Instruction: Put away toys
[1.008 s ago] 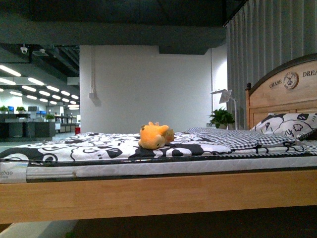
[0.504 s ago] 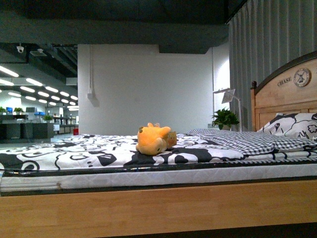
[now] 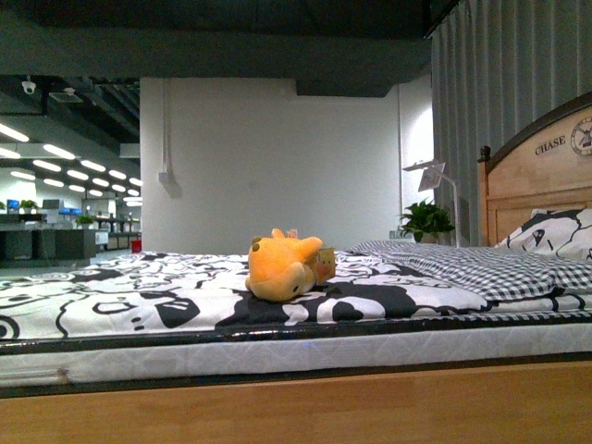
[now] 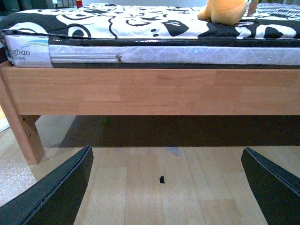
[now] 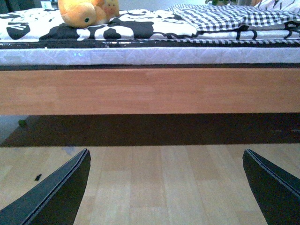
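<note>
Orange plush toy (image 3: pixel 282 268) lies on patterned bedsheet (image 3: pixel 139 296), near the mattress edge. My left gripper (image 4: pixel 166 150) and right gripper (image 5: pixel 165 151) both gape wide, low, facing bed frame (image 4: pixel 150 91). Best to lift one over the mattress first, then squeeze the toy's body.

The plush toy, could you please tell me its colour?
The plush toy is orange-yellow, clearest in front view.

Pillow (image 3: pixel 561 237) partly beyond front view's edge

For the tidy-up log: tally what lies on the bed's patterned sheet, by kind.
Plush toy: 1
Patterned pillow: 1
Checked blanket: 1
Total: 3
</note>
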